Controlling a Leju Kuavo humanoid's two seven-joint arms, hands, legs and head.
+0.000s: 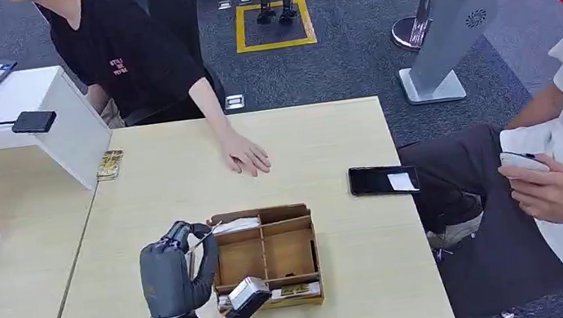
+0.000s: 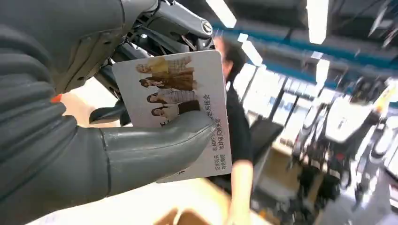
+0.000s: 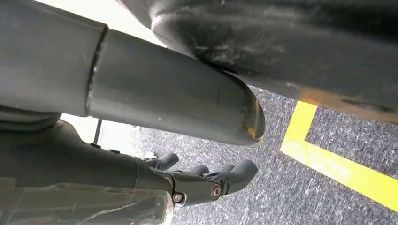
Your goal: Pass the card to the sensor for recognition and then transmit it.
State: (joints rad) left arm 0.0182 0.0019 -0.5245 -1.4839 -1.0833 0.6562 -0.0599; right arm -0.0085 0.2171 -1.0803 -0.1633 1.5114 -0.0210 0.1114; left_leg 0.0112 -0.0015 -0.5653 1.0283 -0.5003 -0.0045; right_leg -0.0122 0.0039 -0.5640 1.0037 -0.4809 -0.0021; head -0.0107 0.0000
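Card (image 2: 187, 108) was pinched in the left hand (image 1: 174, 272), the thick grey thumb (image 2: 155, 145) pressed on its printed face and the darker fingers (image 2: 164, 18) behind it. In the head view the card (image 1: 205, 236) showed edge-on, raised above the left end of the wooden compartment tray (image 1: 270, 255), at about 7 o'clock on the surface (image 1: 318, 146). The right hand (image 3: 202, 180) hung over grey carpet with a yellow floor stripe (image 3: 338, 164), its fingers wide open and holding nothing. A black sensor (image 1: 33, 122) sat on a white stand (image 1: 68, 121) at 10 o'clock. A person's hand (image 1: 243, 154) lay flat on the surface at 12 o'clock. A black phone (image 1: 384, 180) lay at 3 o'clock near the surface edge. Another card (image 1: 110, 164) lay at the base of the stand.
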